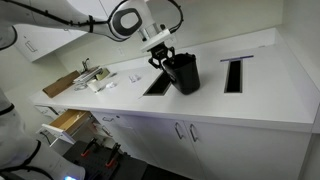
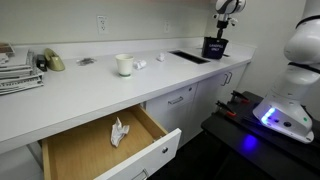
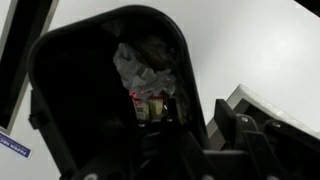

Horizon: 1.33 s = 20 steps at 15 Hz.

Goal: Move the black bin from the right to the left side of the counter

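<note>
The black bin point(image 1: 184, 74) is over the white counter point(image 1: 270, 95) between two rectangular openings, tilted. It also shows in an exterior view point(image 2: 214, 47) at the far end of the counter. My gripper point(image 1: 163, 56) is closing on the bin's rim, one finger inside and one outside. In the wrist view the bin's open top fills part of the frame and crumpled trash point(image 3: 146, 70) lies inside it. My gripper point(image 3: 192, 118) straddles the rim there. I cannot tell whether the bin's base touches the counter.
Rectangular counter openings lie on either side of the bin point(image 1: 156, 85) point(image 1: 233, 75). A white mug point(image 2: 124, 64), stacked magazines point(image 2: 20, 72) and small items sit farther along the counter. A lower drawer point(image 2: 95, 150) stands open with crumpled paper point(image 2: 118, 132) inside.
</note>
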### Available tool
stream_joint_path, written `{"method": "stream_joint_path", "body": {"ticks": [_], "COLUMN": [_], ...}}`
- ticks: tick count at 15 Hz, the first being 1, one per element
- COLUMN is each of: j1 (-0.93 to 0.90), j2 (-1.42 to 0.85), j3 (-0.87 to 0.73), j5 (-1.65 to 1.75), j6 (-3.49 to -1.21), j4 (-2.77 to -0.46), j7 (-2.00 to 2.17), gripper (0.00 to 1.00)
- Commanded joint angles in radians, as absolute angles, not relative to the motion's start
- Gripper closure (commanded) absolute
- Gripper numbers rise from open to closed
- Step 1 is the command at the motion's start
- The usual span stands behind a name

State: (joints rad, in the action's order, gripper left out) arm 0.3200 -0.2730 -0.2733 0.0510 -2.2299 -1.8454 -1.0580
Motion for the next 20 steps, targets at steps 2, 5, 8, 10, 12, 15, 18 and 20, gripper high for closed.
{"method": "stream_joint_path", "body": {"ticks": [2,5,8,10,12,15,18,20], "j1": [0.335,0.331,0.326,0.323,0.32,0.307,0.282,0.26], "j2": [-0.265,-0.261,-0.219,-0.171,-0.111,-0.006,0.109,0.193], "j3": [-0.253,-0.252,-0.258,-0.261,-0.26,-0.255,-0.25,-0.242], "j5": [0.081,0.096,0.139,0.18,0.216,0.243,0.268,0.275], "j6": [-2.25,-2.246,-2.251,-2.251,-2.248,-2.24,-2.242,-2.241], "j4": [-1.853,-1.855,-1.887,-1.921,-1.965,-2.061,-2.179,-2.26], "j7": [-1.06,-1.052,-1.056,-1.071,-1.096,-1.175,-1.244,-1.282], "gripper": [0.94,1.0,0.98,0.98,0.98,0.98,0.98,0.98]}}
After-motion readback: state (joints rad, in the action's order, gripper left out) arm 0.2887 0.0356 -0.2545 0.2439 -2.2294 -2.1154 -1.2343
